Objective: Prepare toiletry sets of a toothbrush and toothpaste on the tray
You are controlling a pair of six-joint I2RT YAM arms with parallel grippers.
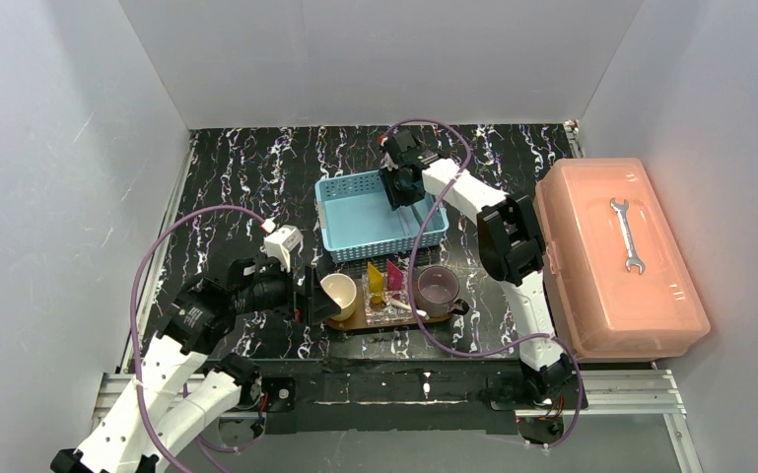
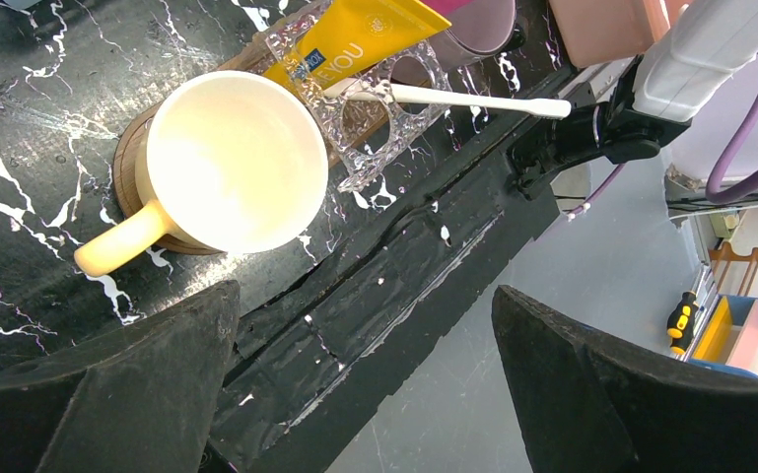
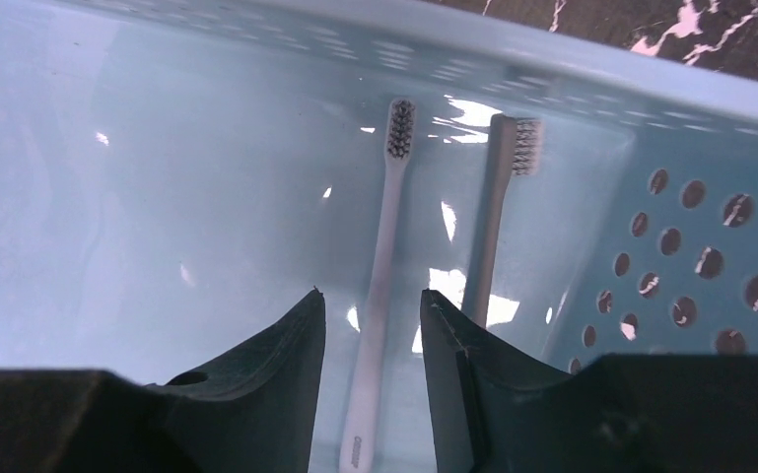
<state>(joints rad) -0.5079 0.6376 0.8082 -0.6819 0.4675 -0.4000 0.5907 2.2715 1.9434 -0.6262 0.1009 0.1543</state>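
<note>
A pale toothbrush (image 3: 384,246) lies in the light-blue basket (image 1: 355,222), bristles away from me. My right gripper (image 3: 370,296) is open, its fingers astride the handle without touching it; it also shows in the top view (image 1: 401,192). A greyer brush shape (image 3: 498,217) against the basket wall may be a reflection. On the dark-brown tray (image 1: 350,323), a clear glass (image 2: 375,108) holds the yellow toothpaste (image 2: 355,34), the magenta toothpaste (image 1: 394,274) and another toothbrush (image 2: 473,99). My left gripper (image 2: 363,294) is open and empty, beside the cream cup (image 2: 237,163).
A purple cup (image 1: 438,288) stands at the tray's right end. A big salmon-pink box (image 1: 591,286) with a wrench (image 1: 629,235) on its lid fills the right side. The table's front edge with black tape (image 2: 375,286) runs under my left gripper.
</note>
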